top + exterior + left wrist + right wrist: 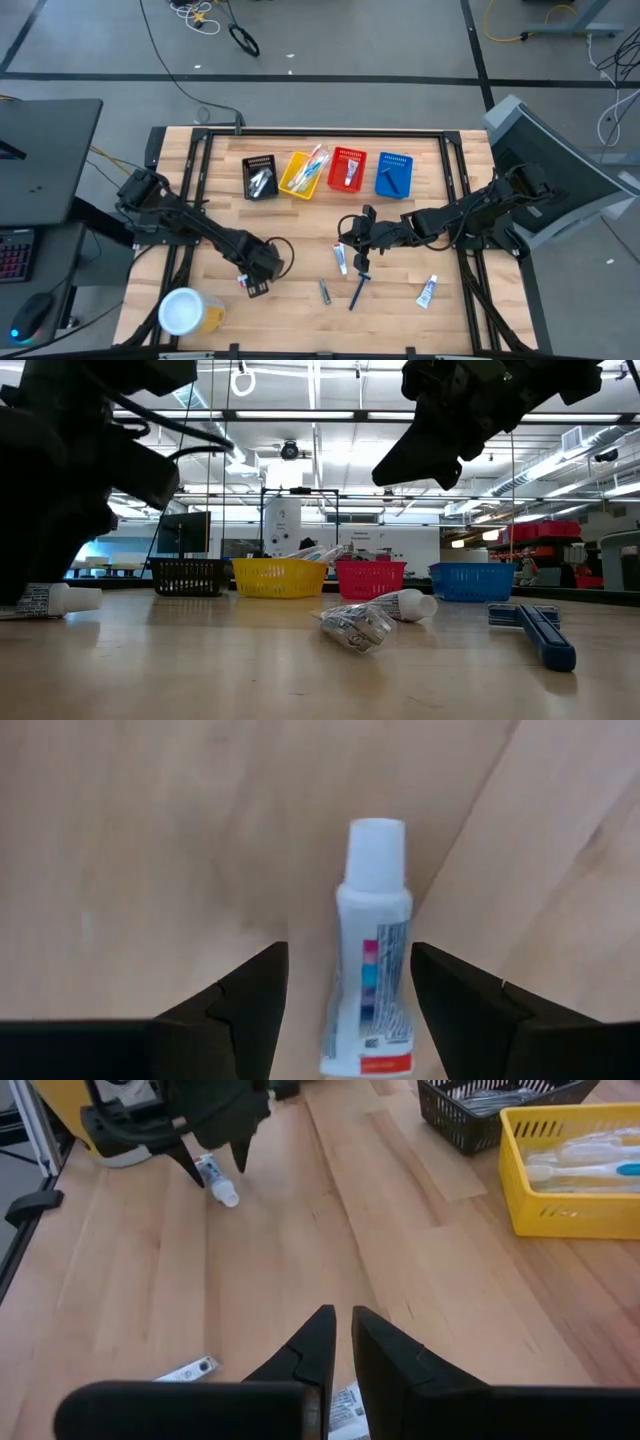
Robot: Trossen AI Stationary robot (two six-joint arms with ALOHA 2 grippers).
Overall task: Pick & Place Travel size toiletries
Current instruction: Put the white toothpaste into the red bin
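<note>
A pale wooden table point(330, 1230), smooth and faintly satin, shows long straight grain. Between the left gripper's point(350, 990) matt black fingers point(255, 995) lies a white plastic tube point(372, 950) with a printed label. Ahead of the right gripper point(338, 1342) stand a glossy yellow plastic basket point(570, 1205) and black mesh basket point(490, 1110), seemingly plastic. A crinkled silvery packet point(355, 626) glints like foil.

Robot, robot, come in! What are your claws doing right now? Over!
Left gripper open, straddling a white tube on the table. Right gripper nearly shut, empty, above the table. Nothing in the way.
</note>
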